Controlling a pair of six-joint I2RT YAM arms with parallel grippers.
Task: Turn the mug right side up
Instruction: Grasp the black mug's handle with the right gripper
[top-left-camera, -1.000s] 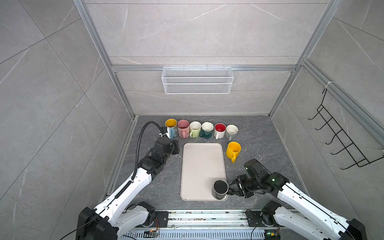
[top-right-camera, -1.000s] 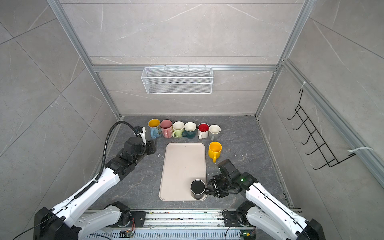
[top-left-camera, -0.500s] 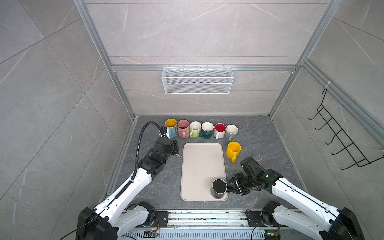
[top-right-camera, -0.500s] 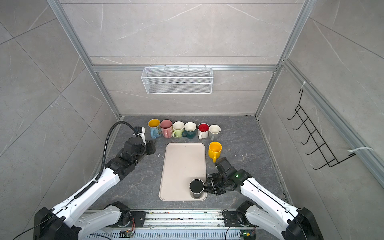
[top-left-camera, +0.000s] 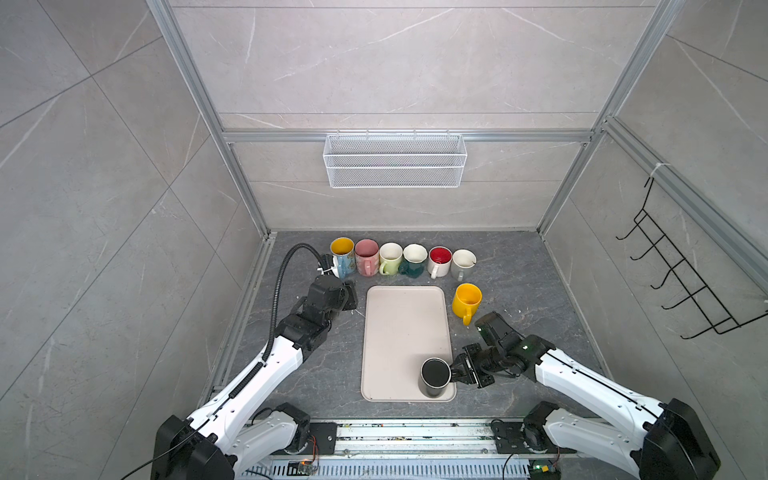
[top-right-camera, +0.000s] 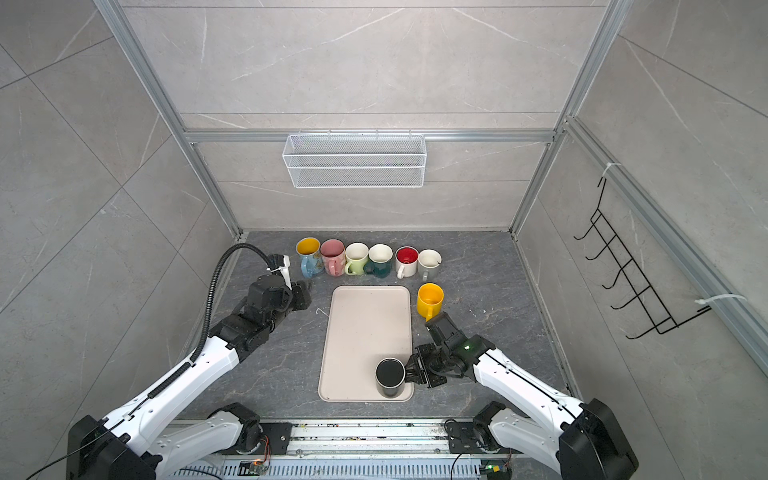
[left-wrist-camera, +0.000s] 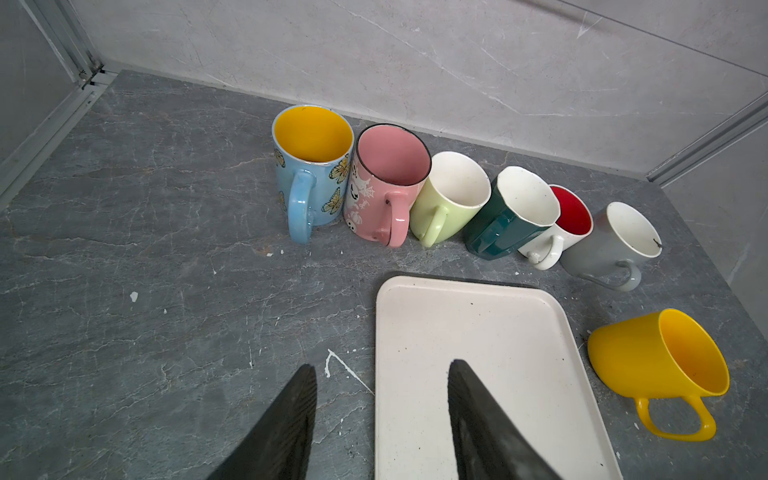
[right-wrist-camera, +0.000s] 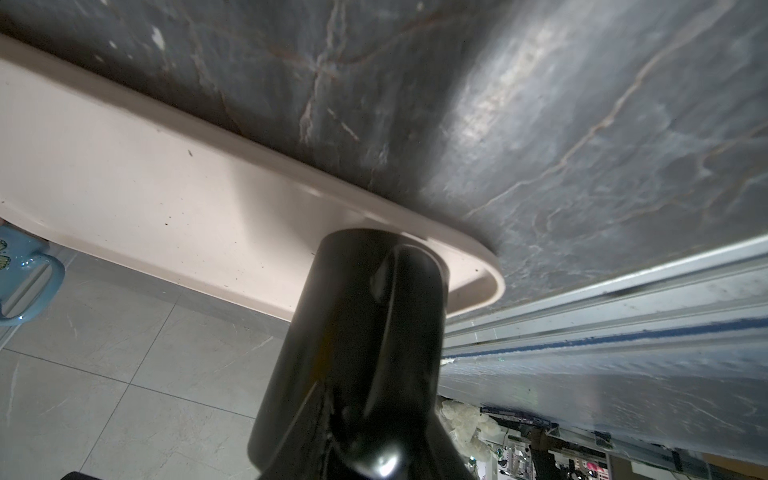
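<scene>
Right end effector (top-left-camera: 457, 370) reached black mug (top-left-camera: 435, 375); yellow mug (top-left-camera: 466, 300) stands nearby.

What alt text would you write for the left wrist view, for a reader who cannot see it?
Six upright mugs stand in a row, from a blue butterfly mug to a grey mug, behind a cream tray. A yellow mug stands beside the tray, and the left gripper is open, holding nothing.

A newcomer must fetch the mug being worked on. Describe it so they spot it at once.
Look at the pale tray on the dark table. On its near right corner, by the right gripper, stands the black mug. It is the only black mug and the only one on the tray.
</scene>
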